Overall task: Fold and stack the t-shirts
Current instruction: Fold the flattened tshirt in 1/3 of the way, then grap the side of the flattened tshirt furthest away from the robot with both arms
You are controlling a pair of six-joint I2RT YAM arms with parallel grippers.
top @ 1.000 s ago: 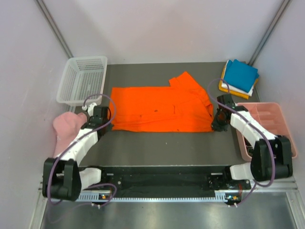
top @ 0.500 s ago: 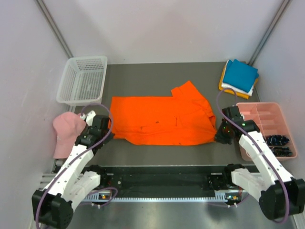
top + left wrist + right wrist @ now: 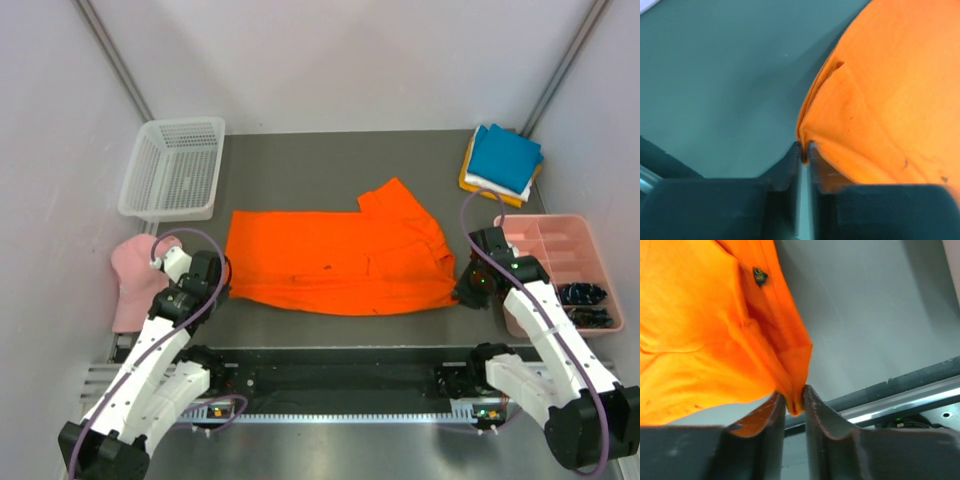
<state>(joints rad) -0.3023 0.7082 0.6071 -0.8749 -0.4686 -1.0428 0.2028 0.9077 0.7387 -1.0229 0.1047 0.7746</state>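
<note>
Though clamped — shirt (image 3: 335, 260) corners hidden

I see a plain bright orange t-shirt (image 3: 335, 265), teal blue, white and amber yellow t-shirts (image 3: 505, 155), a pale pink cap (image 3: 130, 275) and a white lattice basket (image 3: 172, 170).

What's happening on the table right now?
Both arms are working the orange t-shirt, which lies spread across the middle of the table. The left gripper and right gripper each have their jaws pinched on one of its near corners. A stack of folded shirts, teal on top, sits at the far right corner.
</note>
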